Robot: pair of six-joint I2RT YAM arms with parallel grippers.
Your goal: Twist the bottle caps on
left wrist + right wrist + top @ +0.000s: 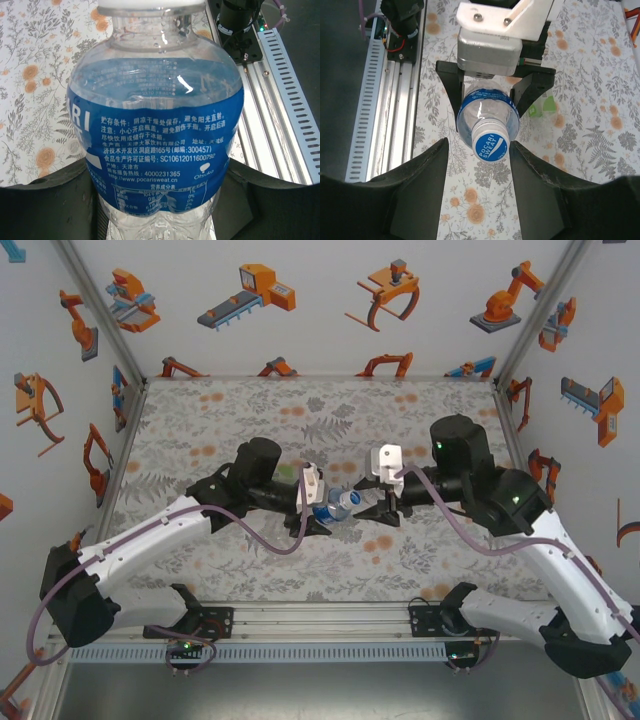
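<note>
My left gripper [318, 515] is clamped on the blue-labelled bottle [338, 506] at its lower body, holding it on its side above the floral counter [250, 410], neck pointing toward my right arm. In the left wrist view the label sits just ahead of my fingers [45, 200]. The cap [491, 146] is on the neck, white at the rim with a blue printed top. My right gripper [385, 508] is partly open and holds nothing. Its jaws stand on either side of the cap, a gap of counter showing on each side.
</note>
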